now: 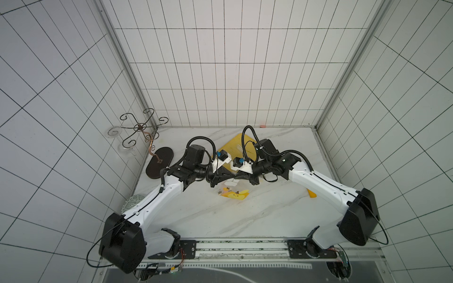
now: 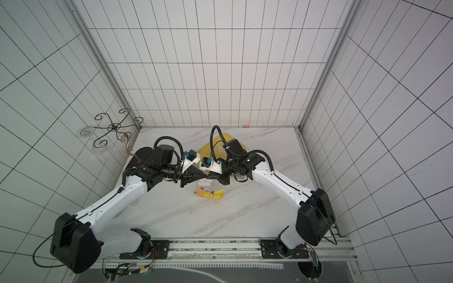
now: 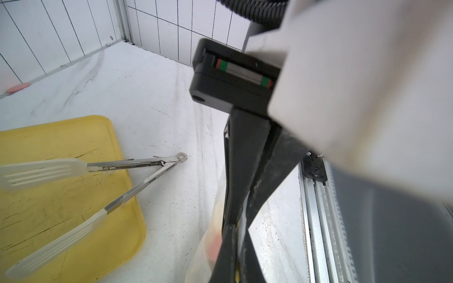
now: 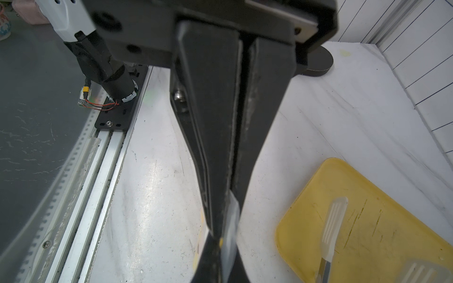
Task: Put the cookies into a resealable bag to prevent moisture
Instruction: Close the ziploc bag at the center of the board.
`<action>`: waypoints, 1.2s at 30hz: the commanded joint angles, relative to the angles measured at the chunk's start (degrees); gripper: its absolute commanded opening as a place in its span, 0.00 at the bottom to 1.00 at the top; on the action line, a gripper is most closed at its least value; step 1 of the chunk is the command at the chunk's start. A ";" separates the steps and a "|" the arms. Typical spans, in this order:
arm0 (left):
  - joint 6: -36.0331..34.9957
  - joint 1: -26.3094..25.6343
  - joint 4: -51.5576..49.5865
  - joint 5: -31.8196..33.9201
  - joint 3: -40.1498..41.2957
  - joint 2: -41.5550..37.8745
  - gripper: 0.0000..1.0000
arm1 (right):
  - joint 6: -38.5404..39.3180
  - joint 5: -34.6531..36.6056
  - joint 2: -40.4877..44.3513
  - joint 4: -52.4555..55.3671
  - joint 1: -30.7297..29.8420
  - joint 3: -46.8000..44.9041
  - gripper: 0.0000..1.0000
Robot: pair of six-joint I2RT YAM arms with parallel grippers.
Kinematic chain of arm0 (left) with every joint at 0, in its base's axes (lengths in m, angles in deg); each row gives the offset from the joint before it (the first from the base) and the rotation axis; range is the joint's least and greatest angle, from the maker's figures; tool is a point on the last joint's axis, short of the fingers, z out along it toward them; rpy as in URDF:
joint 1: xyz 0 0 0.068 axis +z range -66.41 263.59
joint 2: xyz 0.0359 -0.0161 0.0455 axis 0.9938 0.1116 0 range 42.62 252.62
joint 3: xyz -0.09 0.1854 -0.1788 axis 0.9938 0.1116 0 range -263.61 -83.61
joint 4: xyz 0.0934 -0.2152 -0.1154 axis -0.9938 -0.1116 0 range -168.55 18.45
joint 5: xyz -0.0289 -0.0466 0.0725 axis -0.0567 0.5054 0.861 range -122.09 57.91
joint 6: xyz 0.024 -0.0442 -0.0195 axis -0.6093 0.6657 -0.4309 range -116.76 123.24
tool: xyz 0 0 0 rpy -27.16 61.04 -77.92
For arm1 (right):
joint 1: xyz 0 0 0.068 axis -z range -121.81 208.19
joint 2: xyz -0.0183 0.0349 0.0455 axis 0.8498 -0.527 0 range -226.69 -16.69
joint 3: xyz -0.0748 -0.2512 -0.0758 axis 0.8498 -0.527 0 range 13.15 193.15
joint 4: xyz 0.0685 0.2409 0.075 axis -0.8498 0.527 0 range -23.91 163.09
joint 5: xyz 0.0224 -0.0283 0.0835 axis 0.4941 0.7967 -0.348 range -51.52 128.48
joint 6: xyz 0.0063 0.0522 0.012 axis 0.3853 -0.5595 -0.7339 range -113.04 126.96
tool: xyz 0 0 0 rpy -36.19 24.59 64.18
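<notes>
left gripper (image 3: pixel 234 221): fingers pressed together on the bag's top edge.
right gripper (image 4: pixel 224 225): fingers pressed together, with a clear strip of the bag pinched between them.
bag (image 1: pixel 232 194): mid-table, on the near side of the tray, held up by both grippers. Its printed part is below them. I cannot tell whether it touches the table.
cookies (image 3: pixel 215 245): one pink cookie shows blurred through the bag. The rest are too small to tell.
tray (image 3: pixel 73 137): yellow, beyond the grippers.
tongs (image 3: pixel 137 164): open, with the blades on the tray.
</notes>
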 commanded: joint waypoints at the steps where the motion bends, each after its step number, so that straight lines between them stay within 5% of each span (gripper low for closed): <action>1: -1.99 0.30 -0.28 -1.53 -0.53 0.00 0.00 | -0.51 -2.11 1.58 0.34 0.36 -2.24 0.09; 6: -1.49 1.24 0.69 0.05 0.90 -2.02 0.00 | -1.25 0.65 3.82 -0.65 1.43 -4.84 0.24; 15: -1.58 1.87 -0.09 0.13 0.54 -2.28 0.00 | -0.75 1.31 4.17 1.87 2.58 -6.40 0.06; 21: -1.15 2.23 -0.55 1.00 1.30 -3.82 0.00 | -0.57 4.05 6.14 0.64 3.09 -9.01 0.18; 26: -0.79 2.41 -0.86 1.10 1.22 -4.08 0.00 | -0.45 5.35 6.69 1.14 3.63 -10.29 0.05; 31: -1.79 2.50 -2.05 1.93 1.03 -3.89 0.00 | -1.08 4.11 7.20 2.06 4.32 -9.91 0.03; 36: -2.36 2.50 -2.94 2.47 0.73 -3.89 0.00 | -1.27 7.25 9.78 1.90 4.58 -12.35 0.15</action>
